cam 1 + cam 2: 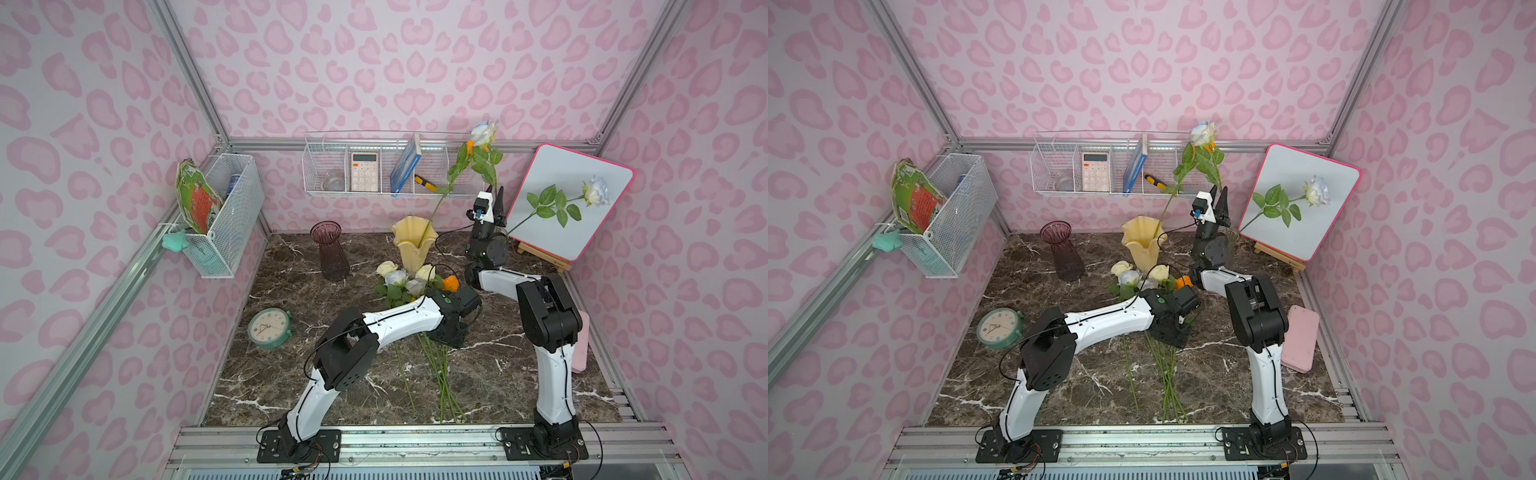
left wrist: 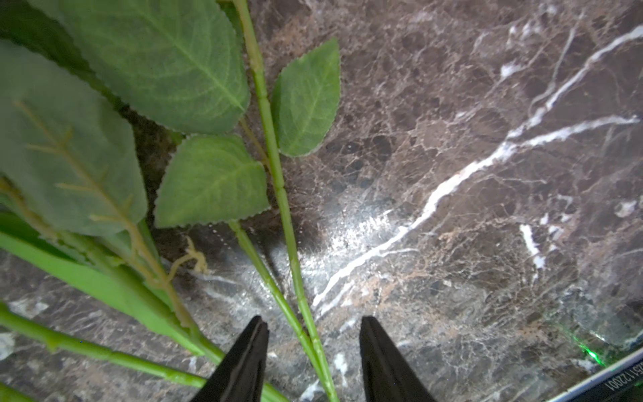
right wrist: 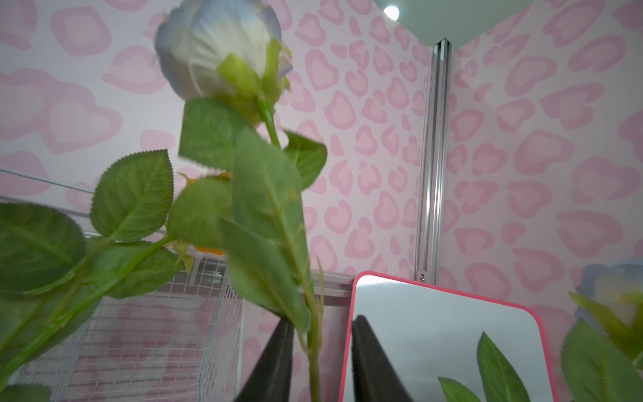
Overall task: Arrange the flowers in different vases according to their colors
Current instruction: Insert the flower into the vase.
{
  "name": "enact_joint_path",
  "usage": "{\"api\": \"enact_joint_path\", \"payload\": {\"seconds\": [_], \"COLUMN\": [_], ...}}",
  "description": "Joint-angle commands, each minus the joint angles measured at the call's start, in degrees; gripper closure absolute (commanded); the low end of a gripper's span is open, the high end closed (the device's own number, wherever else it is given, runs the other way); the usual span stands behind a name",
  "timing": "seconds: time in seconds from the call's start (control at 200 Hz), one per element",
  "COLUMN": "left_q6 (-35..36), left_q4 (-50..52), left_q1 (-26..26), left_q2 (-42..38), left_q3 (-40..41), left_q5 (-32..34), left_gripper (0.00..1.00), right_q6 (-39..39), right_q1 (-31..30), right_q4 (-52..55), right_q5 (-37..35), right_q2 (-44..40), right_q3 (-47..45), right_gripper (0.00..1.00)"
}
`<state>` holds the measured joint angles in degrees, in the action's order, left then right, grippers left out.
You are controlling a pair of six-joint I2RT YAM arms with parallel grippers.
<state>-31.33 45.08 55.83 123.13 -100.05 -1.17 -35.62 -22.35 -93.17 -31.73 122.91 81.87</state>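
**Right jaws parted around the blue-white rose**

The right gripper is raised just beside the cream-yellow vase. Its jaws are parted and the bluish-white rose stem runs between them, unclamped. The stem's foot is hidden behind the arm. An orange bud leans out of that vase. In front of the vase, the left gripper hangs partly spread. It straddles green stems of the loose roses on the marble table and grips nothing.
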Motion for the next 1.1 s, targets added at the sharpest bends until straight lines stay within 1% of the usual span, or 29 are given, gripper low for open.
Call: {"api": "enact_joint_path", "payload": {"seconds": [0.0, 0.02, 0.09, 0.185, 0.265, 0.306, 0.406, 0.521, 0.631, 0.701, 0.771, 0.917, 1.097], "left_q6": [0.82, 0.83, 0.83, 0.75, 0.75, 0.66, 0.42, 0.48, 0.48, 0.48, 0.36, 0.13, 0.48], "left_q4": [0.51, 0.50, 0.38, 0.00, -0.16, -0.24, -0.65, -0.87, -1.21, -1.21, -1.26, -1.90, -2.13], "left_q1": [-0.11, -0.03, 0.06, 0.02, 0.00, 0.06, 0.02, 0.18, 0.36, 0.50, 0.68, 0.90, 1.55], "left_q2": [-0.78, -0.86, -1.20, -1.90, -2.45, -2.62, -3.26, -3.68, -4.14, -4.43, -5.09, -6.89, -8.16], "left_q3": [0.01, 0.15, 0.56, 1.35, 1.86, 2.19, 3.02, 3.55, 4.14, 4.24, 4.58, 5.98, 6.48], "left_q5": [0.21, 0.12, 0.20, 0.37, 0.81, 0.91, 0.81, 1.14, 1.39, 1.74, 2.43, 3.58, 4.98], "left_gripper": [0.51, 0.52, 0.51, 0.51, 0.52, 0.52, 0.52, 0.52, 0.52, 0.52, 0.52, 0.51, 0.51], "right_q6": [-0.45, -0.59, -0.33, -0.02, -0.07, -0.07, -0.04, -0.22, -0.79, -3.07, -4.09, -5.30, -9.46], "right_q1": [-0.41, -0.54, -0.83, -1.00, -1.20, -1.25, -1.97, -2.87, -5.35, -7.49, -9.40, -12.53, -15.63], "right_q4": [-14.48, -14.49, -14.47, -14.45, -14.45, -14.41, -14.46, -14.42, -14.44, -14.44, -14.41, -14.49, -14.46], "right_q5": [-1.40, -1.37, -1.54, -1.51, -1.73, -1.98, -2.34, -0.75, 2.45, 2.08, 3.05, 1.52, 1.00], "right_q2": [-0.39, -0.46, -1.14, -2.06, -2.38, -2.47, -3.17, -4.52, -7.80, -9.25, -11.47, -15.69, -20.93], "right_q3": [0.09, -0.01, -0.64, -1.53, -1.87, -1.95, -2.63, -3.38, -7.92, -8.40, -10.77, -13.87, -16.53], "right_gripper": [0.30, 0.28, 0.27, 0.27, 0.32, 0.32, 0.32, 0.29, 0.28, 0.26, 0.25, 0.24, 0.23]}}
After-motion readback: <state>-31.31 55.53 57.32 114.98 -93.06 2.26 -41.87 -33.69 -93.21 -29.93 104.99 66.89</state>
